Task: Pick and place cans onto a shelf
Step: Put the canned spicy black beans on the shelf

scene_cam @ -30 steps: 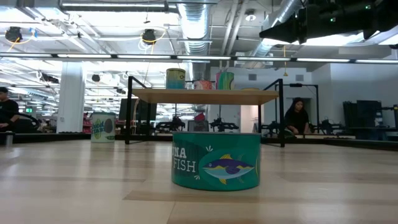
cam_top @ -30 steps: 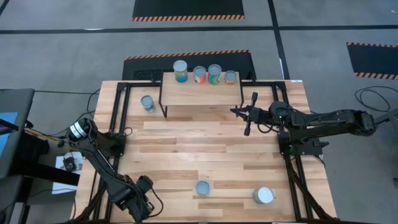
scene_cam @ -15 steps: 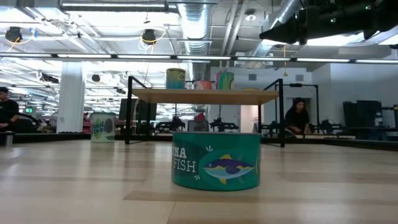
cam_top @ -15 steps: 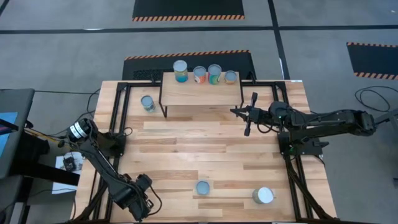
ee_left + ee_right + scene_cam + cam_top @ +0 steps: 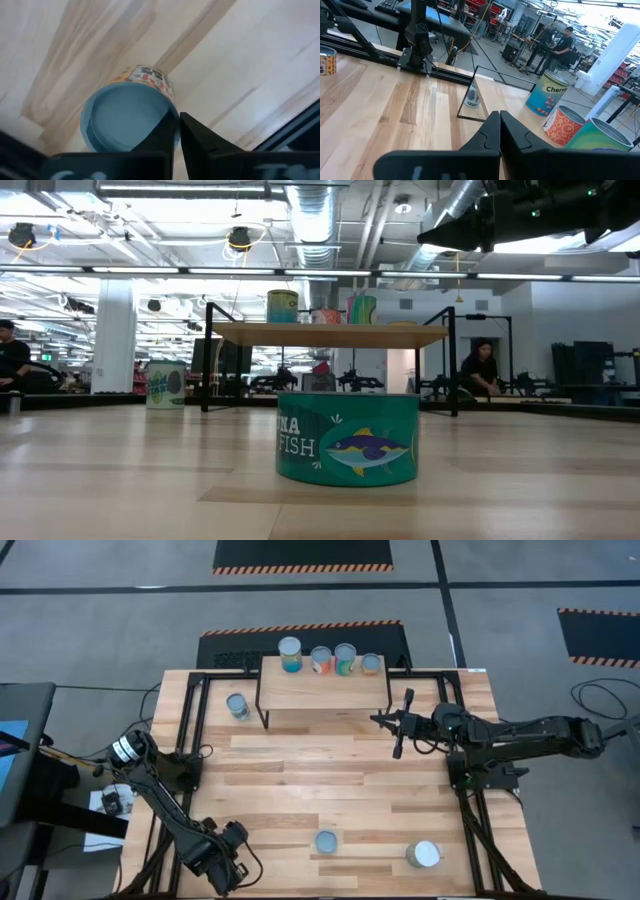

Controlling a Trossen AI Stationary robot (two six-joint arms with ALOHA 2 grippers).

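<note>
The blue-topped round can (image 5: 127, 117) runs behind the left gripper's dark fingers (image 5: 176, 145); the green-labelled can (image 5: 602, 135) is clear of the picture's edge.

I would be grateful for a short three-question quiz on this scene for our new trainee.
1. True or false: four cans stand on the shelf.
2. Where is the right gripper?
A. above the shelf top
B. over the table, beside the shelf's right end
C. at the table's near edge
3. Short answer: which gripper is by the table's near edge, where two more cans stand?

Key: 1 true; 2 B; 3 the left gripper.
</note>
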